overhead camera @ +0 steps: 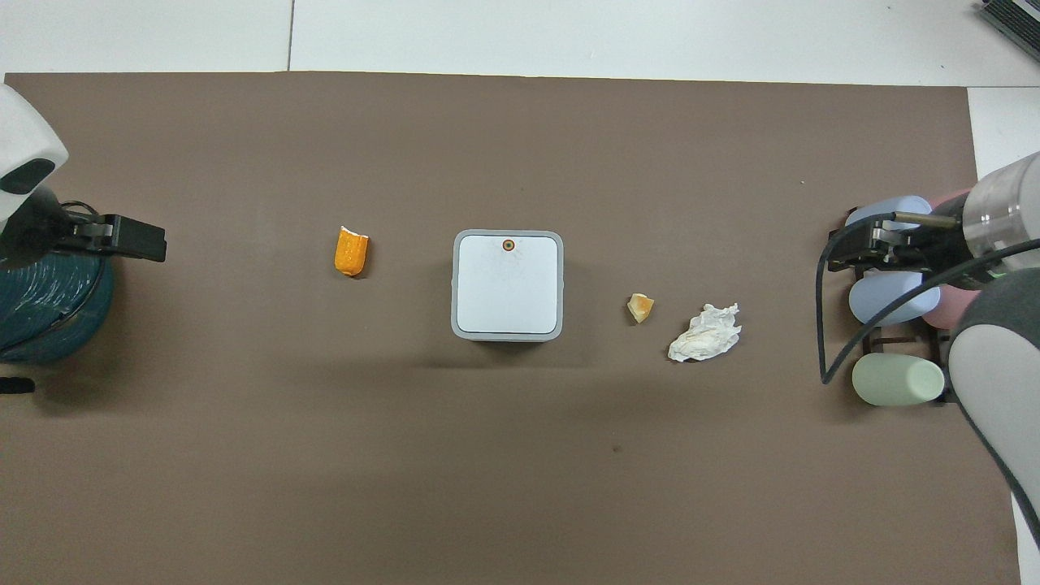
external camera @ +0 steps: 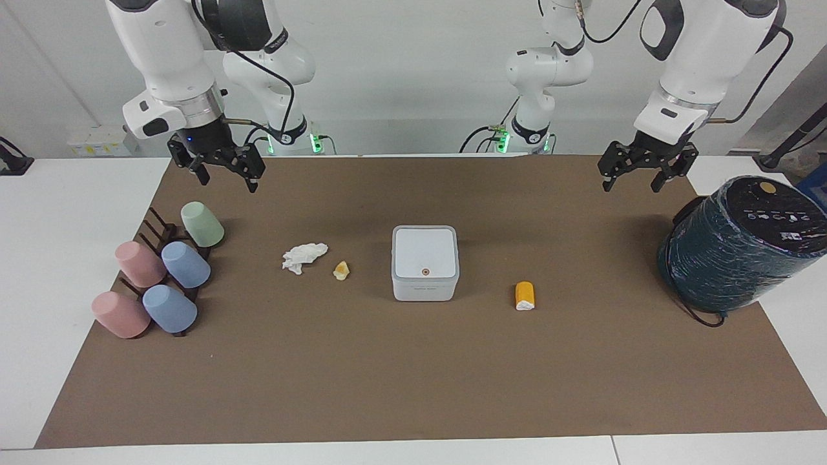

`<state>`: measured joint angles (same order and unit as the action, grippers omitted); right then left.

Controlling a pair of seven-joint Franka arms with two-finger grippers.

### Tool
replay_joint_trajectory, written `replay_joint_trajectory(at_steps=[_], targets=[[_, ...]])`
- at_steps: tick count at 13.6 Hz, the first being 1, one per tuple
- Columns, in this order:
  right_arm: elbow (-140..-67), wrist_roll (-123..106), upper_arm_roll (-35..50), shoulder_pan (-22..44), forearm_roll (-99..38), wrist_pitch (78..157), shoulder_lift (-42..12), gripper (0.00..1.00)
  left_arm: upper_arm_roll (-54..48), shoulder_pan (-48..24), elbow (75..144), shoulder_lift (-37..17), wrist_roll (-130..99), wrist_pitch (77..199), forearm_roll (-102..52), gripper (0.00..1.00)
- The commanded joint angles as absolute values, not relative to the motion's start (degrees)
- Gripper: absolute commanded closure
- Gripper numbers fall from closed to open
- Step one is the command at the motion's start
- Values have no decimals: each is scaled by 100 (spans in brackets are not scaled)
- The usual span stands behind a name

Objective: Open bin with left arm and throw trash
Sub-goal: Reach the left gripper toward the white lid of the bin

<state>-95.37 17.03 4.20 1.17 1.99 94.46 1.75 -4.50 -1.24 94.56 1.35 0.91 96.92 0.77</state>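
1. The left gripper (external camera: 638,173) hangs with fingers spread, holding nothing, over the mat's edge near the teal wrapped cylinder (external camera: 736,248); the right gripper (external camera: 223,169) hangs likewise over the cup rack (external camera: 161,236).
2. One bin (external camera: 425,262), lid shut, sits mid-mat. Three scraps: tissue (external camera: 303,256) and yellow bit (external camera: 342,270) toward the right arm's end, orange chunk (external camera: 524,296) toward the left arm's.
3. Five cups (external camera: 185,264): two pink, two blue, one green.
4. Only the facing view shows both arms' bases and the cylinder's top markings, unreadable.
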Motion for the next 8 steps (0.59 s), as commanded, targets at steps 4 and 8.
replay_joint_trajectory(at_steps=[4, 8], targets=[[-9598, 1564, 466, 26, 114, 9439, 246, 0, -431, -149, 9606, 264, 79, 9800, 149, 0], [-9598, 1564, 466, 26, 114, 9439, 246, 0, -431, -193, 9668, 281, 79, 9756, 149, 0]])
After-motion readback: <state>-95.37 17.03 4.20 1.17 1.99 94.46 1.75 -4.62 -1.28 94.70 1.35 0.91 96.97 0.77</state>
